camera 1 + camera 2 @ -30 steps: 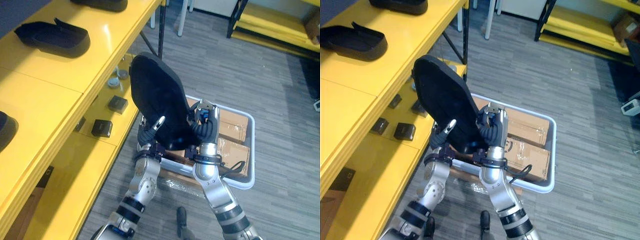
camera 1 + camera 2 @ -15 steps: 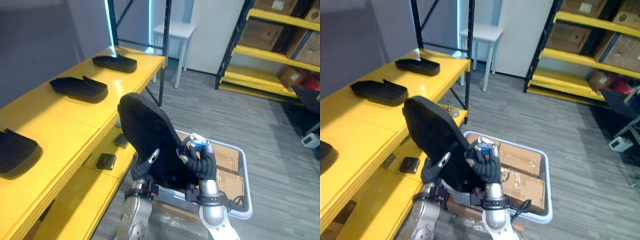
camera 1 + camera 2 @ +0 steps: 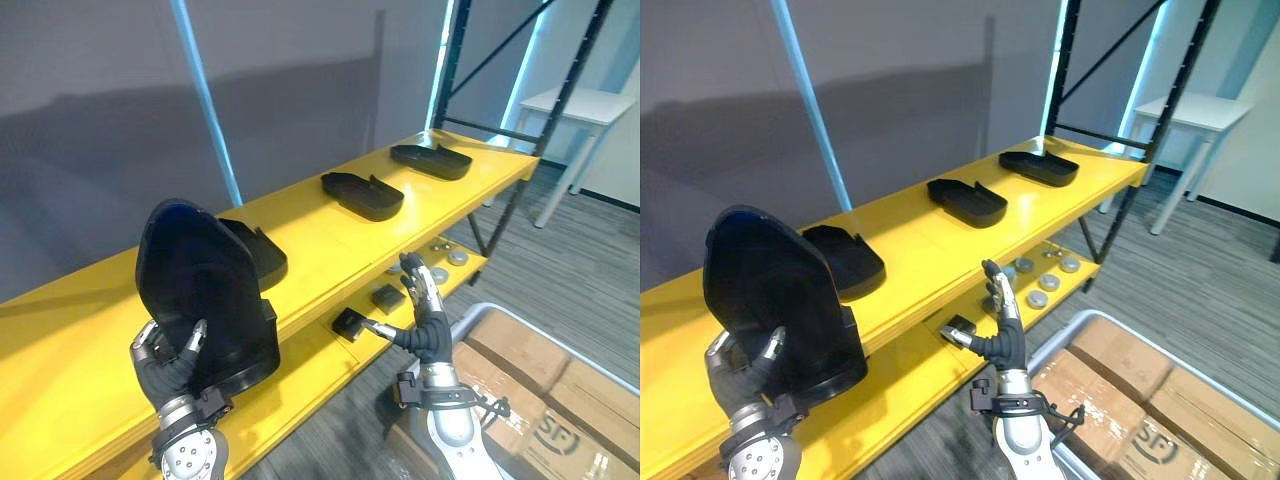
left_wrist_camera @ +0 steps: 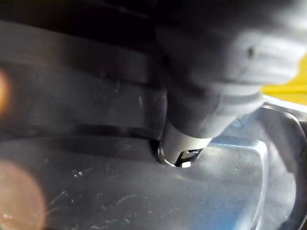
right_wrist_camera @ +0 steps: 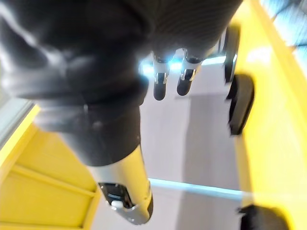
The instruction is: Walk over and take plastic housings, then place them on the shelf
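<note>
Because the parts are to be received on it, the shelf (image 3: 330,235) is entered first: yellow, two levels seen, run along a grey wall.

Crate (image 3: 480,307): grey-rimmed, set on the floor just beside the shelf's lower level and filled with cartons (image 3: 540,400), judged to be kept within reach of the work.

Table (image 3: 585,105): white, well apart beyond the shelf's far end.

Held housing (image 3: 195,280): large black shell, stood upright over the near end of the top level with its hollow side turned to the camera. Whether its lower end rests on the shelf cannot be told. It is judged to be kept on end so that it can be tipped down flat.

Laid housings, three: near (image 3: 255,250), middle (image 3: 362,195), far (image 3: 430,160), spaced in a row on the top level. The near one lies just behind the held housing, so bare shelf is left on the near side.

Left hand (image 3: 168,365): fingers curled up over the held housing's lower edge, the whole weight being carried there.

Right hand (image 3: 425,320): raised before the lower level, fingers straight and spread, nothing held.

Boxes (image 3: 348,323): small, black, on the lower level.

Discs (image 3: 440,274): grey, grouped farther along that level.
</note>
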